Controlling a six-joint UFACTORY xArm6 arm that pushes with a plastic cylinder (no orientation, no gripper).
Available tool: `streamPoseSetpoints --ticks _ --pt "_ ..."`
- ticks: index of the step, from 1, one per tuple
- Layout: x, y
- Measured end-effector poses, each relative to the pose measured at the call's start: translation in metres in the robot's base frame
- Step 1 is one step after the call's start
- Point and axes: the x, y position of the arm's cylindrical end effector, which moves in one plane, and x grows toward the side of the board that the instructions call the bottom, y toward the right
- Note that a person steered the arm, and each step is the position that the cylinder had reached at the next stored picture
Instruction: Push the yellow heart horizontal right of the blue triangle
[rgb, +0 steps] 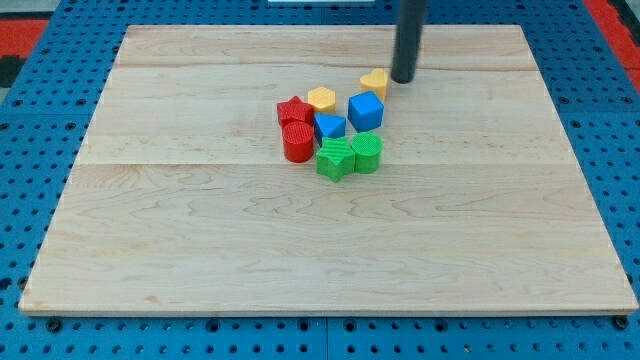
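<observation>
Yellow heart (374, 82) sits at the top right of the cluster on the wooden board (200, 250), and my tip (403, 79) is just off its right side; I have only a rod, so nothing is grasped. Blue triangle (329, 126) lies lower and to the view's left of the heart, in the middle of the cluster, beside the blue cube (365, 110). Around them I see a yellow hexagon (321, 98), a red star (295, 110), a red cylinder (297, 142), a green star (335, 158) and a green cylinder (367, 152).
</observation>
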Motion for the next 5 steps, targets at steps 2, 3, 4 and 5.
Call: streamPoseSetpoints --ticks 2,3,4,5 --pt "-0.017 -0.098" --pt "0.023 -0.006" --pt "0.042 0.028" --pt "0.040 0.040"
